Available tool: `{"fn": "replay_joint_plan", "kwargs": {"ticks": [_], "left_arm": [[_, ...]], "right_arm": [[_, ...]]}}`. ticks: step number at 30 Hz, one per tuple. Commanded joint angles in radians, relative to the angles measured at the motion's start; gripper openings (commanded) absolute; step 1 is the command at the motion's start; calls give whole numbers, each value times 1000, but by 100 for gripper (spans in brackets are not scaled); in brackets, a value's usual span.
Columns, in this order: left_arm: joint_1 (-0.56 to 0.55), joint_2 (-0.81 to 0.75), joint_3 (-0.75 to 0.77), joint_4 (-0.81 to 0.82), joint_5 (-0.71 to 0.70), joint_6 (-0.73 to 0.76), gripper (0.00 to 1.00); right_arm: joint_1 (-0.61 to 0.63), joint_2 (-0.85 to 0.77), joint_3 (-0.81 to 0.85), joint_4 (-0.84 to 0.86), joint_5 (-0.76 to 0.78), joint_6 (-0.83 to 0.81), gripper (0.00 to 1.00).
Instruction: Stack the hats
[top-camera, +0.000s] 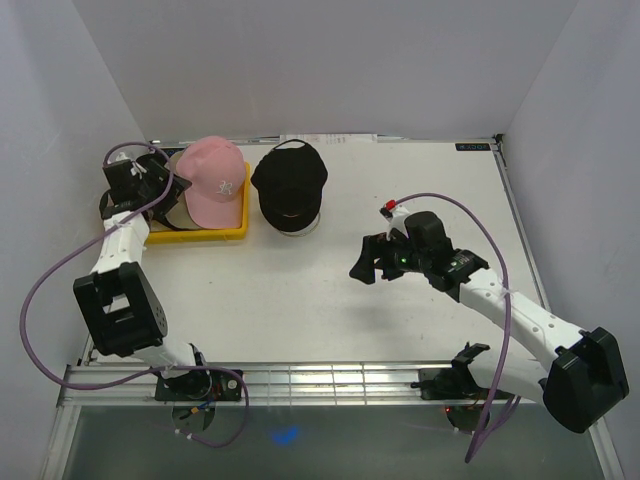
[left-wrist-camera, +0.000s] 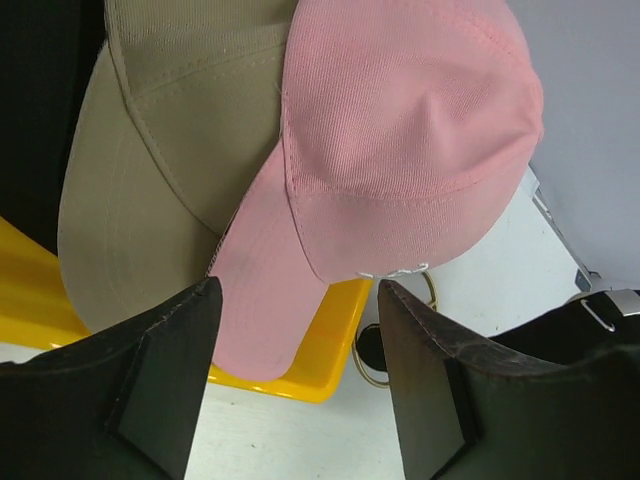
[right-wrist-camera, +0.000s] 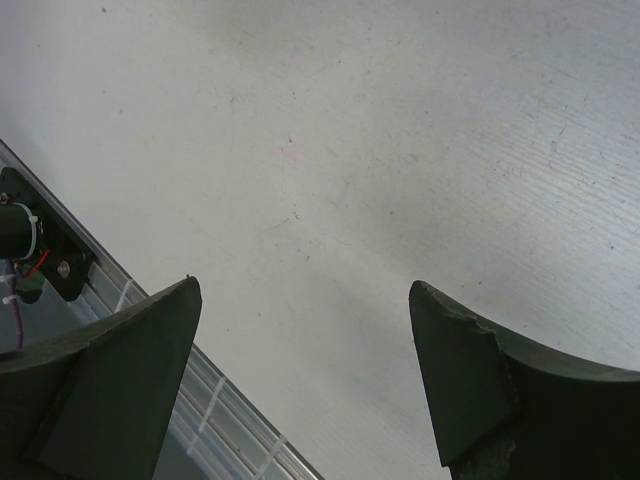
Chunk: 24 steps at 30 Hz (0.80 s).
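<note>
the pink cap (top-camera: 216, 180) lies crown up on top of the tan cap (left-wrist-camera: 165, 150) inside the yellow tray (top-camera: 212, 235) at the far left of the table (top-camera: 320, 320), brims toward the near edge. so two hats already share one pile, and the tray reads as the stacking spot. the pink brim reaches the tray's near rim, while the tan cap pokes out to the left from beneath it.

the black cap (top-camera: 289, 182) sits apart, just right of the tray, its crown propped up on what looks like a wire stand (top-camera: 292, 230); it is probably the next hat due for the pile. no white cap shows in any view.

the left gripper (left-wrist-camera: 297, 295) hovers at the tray's left side, aimed at the two stacked caps, with its jaws spread and nothing between them. the pink brim lies below the gap, not pinched. this looks like the arm tending the pile, either letting go or lining up for a nudge; which one i cannot tell.

the right gripper (top-camera: 368, 262) hangs over bare table, well apart from every hat, jaws spread wide and empty. it seems parked clear of the left arm, and it is the nearer arm to the black cap.
</note>
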<state>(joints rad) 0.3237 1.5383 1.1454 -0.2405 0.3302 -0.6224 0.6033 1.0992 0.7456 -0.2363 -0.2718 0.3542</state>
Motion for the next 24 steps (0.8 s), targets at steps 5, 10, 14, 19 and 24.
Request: {"fn": "replay_joint_plan", "kwargs": {"ticks": [5,10,14,19,24], "left_arm": [[8,45,-4,147,35,98,74],[8,75,-48,217,67,113,74],[8,94,-82,277,92,124,76],[8,98,-140,363,119,107,77],[8,94,-203,406,142,92,77]], "right_arm": [[-4,10,37,26,-14,-34,90],[-4,19,25,38,-18,-34,89],[-4,22,14,51,-23,-35,90],[-2,28,-5,78,-37,-29,90],[-2,36,-11,88,-40,-27,90]]}}
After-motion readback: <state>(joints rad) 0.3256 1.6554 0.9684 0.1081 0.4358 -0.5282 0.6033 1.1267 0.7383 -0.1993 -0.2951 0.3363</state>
